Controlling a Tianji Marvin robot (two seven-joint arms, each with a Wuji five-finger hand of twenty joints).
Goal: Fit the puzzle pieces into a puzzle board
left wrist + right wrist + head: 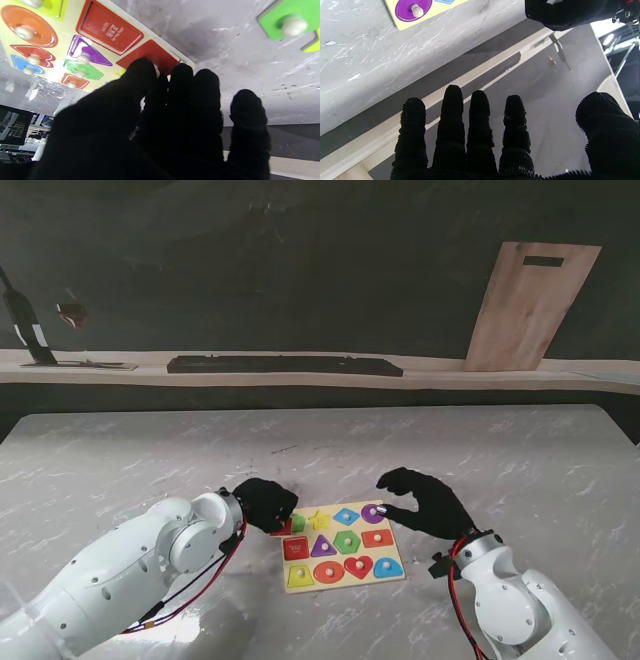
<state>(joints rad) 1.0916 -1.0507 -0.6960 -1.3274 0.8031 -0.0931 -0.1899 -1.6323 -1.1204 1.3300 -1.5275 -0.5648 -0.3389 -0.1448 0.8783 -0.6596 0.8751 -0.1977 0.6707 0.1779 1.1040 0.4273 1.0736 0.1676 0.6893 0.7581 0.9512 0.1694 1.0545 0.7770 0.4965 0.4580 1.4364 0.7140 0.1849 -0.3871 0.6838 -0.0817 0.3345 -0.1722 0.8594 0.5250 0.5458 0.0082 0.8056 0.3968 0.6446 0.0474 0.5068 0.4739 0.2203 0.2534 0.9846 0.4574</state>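
Board (pixel 343 580) lies on the worktop (pixel 140 460), between the two robot hands. Most slots look filled: blue diamond, purple circle in the far row, then triangle, hexagon, rectangle, and the near row of yellow, orange, heart and blue pieces.

Left robot hand (pixel 266 504) sits at the board's far-left corner, fingers (pixel 180 82) bunched over a red piece (pixel 152 56). A white knob shows between the fingertips, so I judge it's pinching the red piece by its knob, piece resting at the board edge. Right next to the hand, the red square slot (pixel 110 27) with printed text is empty; likely the target.

A green piece (pixel 287 17) shows in the left wrist view, apparently loose on the worktop beyond the fingers; can't confirm whether it's seated.

Right robot hand (pixel 425 502) hovers by the board's right side near the purple circle (pixel 413 10), fingers (pixel 452 120) spread, holding nothing.

Progress: late stage. Left to do, as I read it: seat the red square, then the star and possibly the green one.
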